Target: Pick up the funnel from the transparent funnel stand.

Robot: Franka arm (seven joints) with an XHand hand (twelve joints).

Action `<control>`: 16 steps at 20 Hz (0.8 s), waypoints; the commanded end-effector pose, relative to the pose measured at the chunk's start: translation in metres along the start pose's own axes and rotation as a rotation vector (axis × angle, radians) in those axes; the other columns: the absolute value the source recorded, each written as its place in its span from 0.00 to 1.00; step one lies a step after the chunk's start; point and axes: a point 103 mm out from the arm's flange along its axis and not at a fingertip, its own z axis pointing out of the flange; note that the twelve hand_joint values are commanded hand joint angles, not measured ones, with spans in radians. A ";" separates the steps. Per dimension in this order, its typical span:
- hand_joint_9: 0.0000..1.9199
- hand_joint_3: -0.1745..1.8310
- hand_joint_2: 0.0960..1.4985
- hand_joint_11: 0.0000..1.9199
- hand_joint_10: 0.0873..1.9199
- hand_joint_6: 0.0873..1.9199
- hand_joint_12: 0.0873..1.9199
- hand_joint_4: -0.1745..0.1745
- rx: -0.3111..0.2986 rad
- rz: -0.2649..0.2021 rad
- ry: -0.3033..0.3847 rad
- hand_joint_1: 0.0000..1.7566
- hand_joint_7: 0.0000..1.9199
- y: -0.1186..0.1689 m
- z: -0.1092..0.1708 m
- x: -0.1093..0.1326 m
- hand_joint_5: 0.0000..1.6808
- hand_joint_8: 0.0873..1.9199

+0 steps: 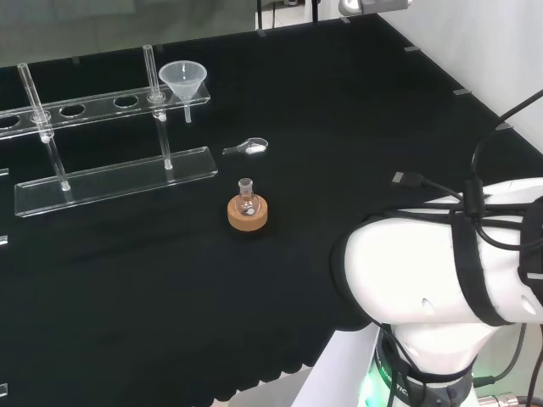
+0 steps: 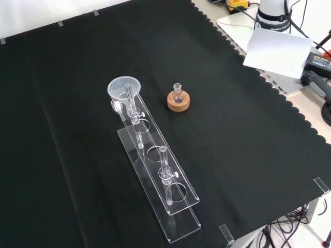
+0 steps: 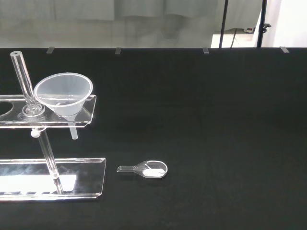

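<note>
Your funnel (image 1: pixel 182 80) sits bowl-up in the end hole of the transparent funnel stand (image 1: pixel 110 182), its stem hanging down through the upper shelf and ending well above the stand's base plate. Everything else is best placed against that stand. In the head view a small flask on a cork ring (image 1: pixel 247 212) sits just in front of the stand's funnel end, and a little clear scoop (image 1: pixel 249 147) holding something white lies between that end and the flask, slightly off to the right. An upright glass post (image 3: pixel 23 81) rises right beside the funnel's bowl, almost touching it in the wrist view.

You cannot tell how the fingers are set, so judge the opening before you close in. The arm's white link (image 1: pixel 441 271) is well away from the stand, so the whole approach is ahead of you.

The main risks come from crowding. If you come at the funnel from the post's side, the fingers may knock the post and shift or tip the light stand. If you lift at a slant, the stem is likely to catch in the hole and drag the shelf with it; pull straight up until the stem clears. A low sweep towards the stand's end could scatter the scoop or bump the flask off its ring. The bowl looks thin and slick, so it may squirt out of a pinch on the rim
</note>
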 end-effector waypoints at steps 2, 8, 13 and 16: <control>0.06 0.36 0.73 0.05 0.29 0.04 0.66 0.59 -0.008 0.003 0.000 0.00 0.00 0.000 0.000 0.000 0.08 0.23; 0.06 0.32 0.76 0.04 0.29 0.00 0.68 0.59 -0.010 0.015 -0.001 0.00 0.00 0.002 0.002 -0.002 0.11 0.23; 0.07 0.31 0.76 0.04 0.29 0.00 0.68 0.59 0.001 0.033 -0.009 0.00 0.00 0.012 0.004 -0.002 0.11 0.23; 0.07 0.31 0.76 0.04 0.29 0.00 0.68 0.59 0.007 0.045 -0.015 0.00 0.00 0.020 0.009 -0.002 0.11 0.23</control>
